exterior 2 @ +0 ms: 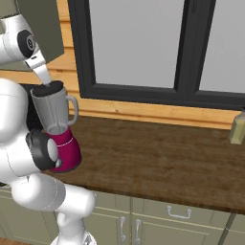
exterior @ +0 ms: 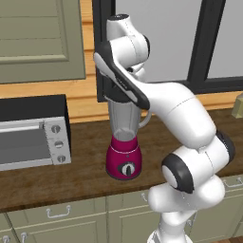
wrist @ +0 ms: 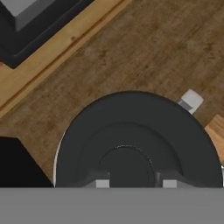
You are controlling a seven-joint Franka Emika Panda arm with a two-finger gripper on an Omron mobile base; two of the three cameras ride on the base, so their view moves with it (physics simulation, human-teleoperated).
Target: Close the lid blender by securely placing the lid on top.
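The blender [exterior: 125, 142] stands on the wooden counter, a clear greyish jar [exterior 2: 52, 112] on a magenta base [exterior: 124, 161] with a black dial. The black round lid [wrist: 131, 135] sits level over the jar's mouth and shows as a dark cap [exterior 2: 50, 89] on the jar's rim. My gripper [wrist: 135, 183] comes down from straight above. Its two fingertips [wrist: 102, 183] stand on either side of the lid's raised knob and touch it. In the left base view my own forearm hides the jar's top.
A grey toaster oven [exterior: 31, 130] stands on the counter left of the blender. A dark-framed window [exterior 2: 143, 48] runs behind. A pale bottle [exterior 2: 237, 127] stands far right on the counter [exterior 2: 158, 162]. Cabinet drawers line the front below.
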